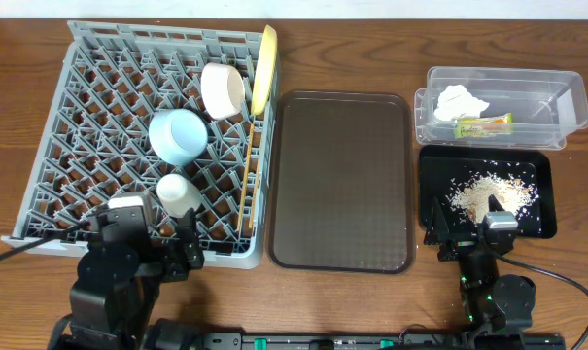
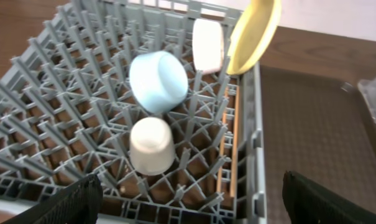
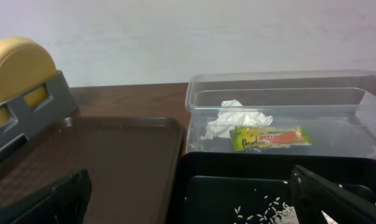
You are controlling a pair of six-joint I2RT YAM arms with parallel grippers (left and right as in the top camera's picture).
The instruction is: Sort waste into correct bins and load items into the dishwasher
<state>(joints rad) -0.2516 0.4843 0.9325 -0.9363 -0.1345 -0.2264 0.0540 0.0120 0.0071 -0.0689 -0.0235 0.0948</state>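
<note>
The left claw point(image 2: 197, 208) gaped wide and empty at the near edge of the grey dish rack point(image 1: 80, 126). The right claw point(image 3: 194, 202), equally wide and empty, hung over the near rim of the black tray point(image 1: 541, 219). The rack held one yellow plate point(image 1: 264, 68), one light blue bowl point(image 1: 177, 134), one cream-white bowl point(image 1: 222, 89), one white cup point(image 1: 178, 192) and two chopsticks point(image 1: 244, 175). One tissue point(image 1: 462, 99) and one snack wrapper point(image 1: 482, 123) lay in the clear tub point(image 1: 566, 97), and rice scraps point(image 1: 486, 192) lay in the tray.

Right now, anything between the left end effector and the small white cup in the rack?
No loose object. Only the near rim and pegs of the dish rack lie between the open left end effector and the white cup.
</note>
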